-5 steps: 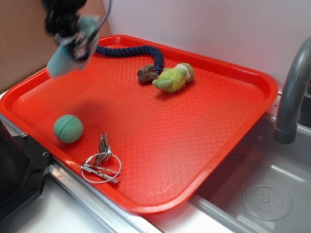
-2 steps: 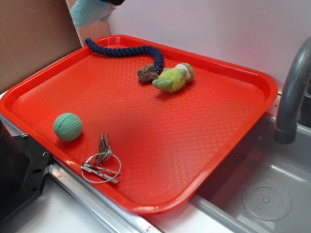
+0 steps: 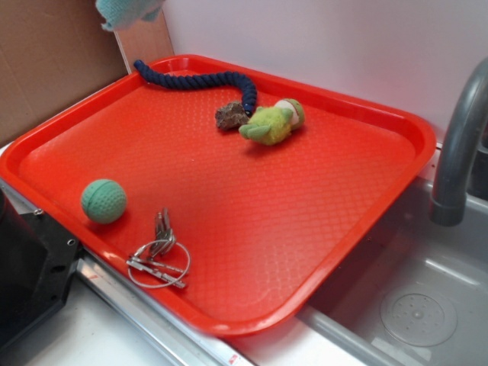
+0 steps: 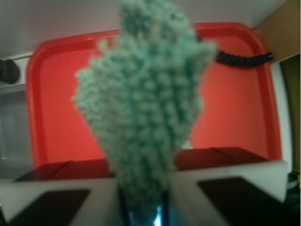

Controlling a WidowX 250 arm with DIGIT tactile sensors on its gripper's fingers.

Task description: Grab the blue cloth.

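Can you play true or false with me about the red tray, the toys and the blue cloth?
1. The blue cloth is lying flat on the tray. False: it hangs pinched in the gripper, above the tray.
2. The green ball sits near the keys. True.
3. The rope is bright yellow. False: it is dark blue.
4. The green plush toy lies at one end of the rope. True.
5. The keys are in the sink. False: they are on the tray.
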